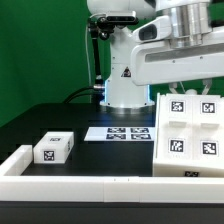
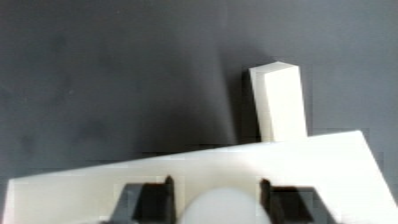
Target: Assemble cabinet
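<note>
The cabinet (image 1: pixel 186 136), a large white case with several black-and-white tags, stands at the exterior view's right. My gripper (image 1: pixel 186 90) is right above its top edge. In the wrist view the two dark fingers (image 2: pixel 148 200) sit a little apart with a white rounded piece of the cabinet (image 2: pixel 217 202) between them, so the gripper (image 2: pixel 217 205) is shut on the cabinet. The case's white panel (image 2: pixel 107 180) lies slanted there. A small white tagged drawer block (image 1: pixel 53 149) lies apart at the exterior view's left.
The marker board (image 1: pixel 121 131) lies in front of the arm's base (image 1: pixel 125 85). A low white border rail (image 1: pixel 100 192) runs along the front and up the left. A narrow white bar (image 2: pixel 276 95) stands beyond the panel on the dark table (image 2: pixel 107 80).
</note>
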### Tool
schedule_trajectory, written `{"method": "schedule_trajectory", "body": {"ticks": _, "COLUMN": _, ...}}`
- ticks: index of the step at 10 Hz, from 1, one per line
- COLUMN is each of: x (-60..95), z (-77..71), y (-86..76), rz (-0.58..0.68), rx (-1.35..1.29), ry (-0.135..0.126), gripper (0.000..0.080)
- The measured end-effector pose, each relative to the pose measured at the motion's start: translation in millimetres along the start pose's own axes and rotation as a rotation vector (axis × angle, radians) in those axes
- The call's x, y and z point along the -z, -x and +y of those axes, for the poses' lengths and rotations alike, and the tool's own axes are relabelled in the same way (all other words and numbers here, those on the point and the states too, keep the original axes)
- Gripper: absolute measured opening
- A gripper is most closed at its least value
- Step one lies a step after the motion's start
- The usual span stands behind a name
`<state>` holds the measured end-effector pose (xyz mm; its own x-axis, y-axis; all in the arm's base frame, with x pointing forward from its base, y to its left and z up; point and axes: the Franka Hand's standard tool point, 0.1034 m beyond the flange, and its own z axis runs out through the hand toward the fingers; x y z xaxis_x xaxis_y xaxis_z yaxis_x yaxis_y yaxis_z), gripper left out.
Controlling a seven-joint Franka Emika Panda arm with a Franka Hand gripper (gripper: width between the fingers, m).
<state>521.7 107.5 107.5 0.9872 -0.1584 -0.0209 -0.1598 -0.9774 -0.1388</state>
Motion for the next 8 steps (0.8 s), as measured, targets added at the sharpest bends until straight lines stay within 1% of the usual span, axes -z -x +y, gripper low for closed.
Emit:
{"method": "schedule_trajectory", "body": {"ticks": 3, "x": 1.1, "z": -0.1, "y": 0.1, "rz": -0.006, "rx": 0.003, "ry": 0.001, "gripper": 0.0222}}
{"method": "schedule_trajectory", "body": {"ticks": 4, "x": 11.3, "z": -0.8, "y": -1.7, "rz": -0.052, "rx": 0.017, "ry": 0.005, "gripper": 0.0222}}
{"method": "schedule_trajectory", "body": {"ticks": 5, "x": 23.0, "z": -1.4, "y": -12.7, "rz": -0.079, "rx": 0.034, "ry": 0.003, "gripper": 0.0222}}
{"method": "schedule_trajectory", "body": {"ticks": 6, "x": 31.0, "z": -3.2, "y": -26.3, "rz": -0.099, "rx": 0.042, "ry": -0.002, "gripper": 0.0222}}
{"method": "schedule_trajectory", "body": {"ticks": 7, "x": 32.3, "z": -4.9, "y": -33.6, "rz": -0.112, "rx": 0.041, "ry": -0.004, "gripper": 0.0222}}
{"method": "schedule_trajectory", "body": {"ticks": 8, "x": 30.0, "z": -4.2, "y": -33.3, "rz": -0.111, "rx": 0.04, "ry": -0.003, "gripper": 0.0222}}
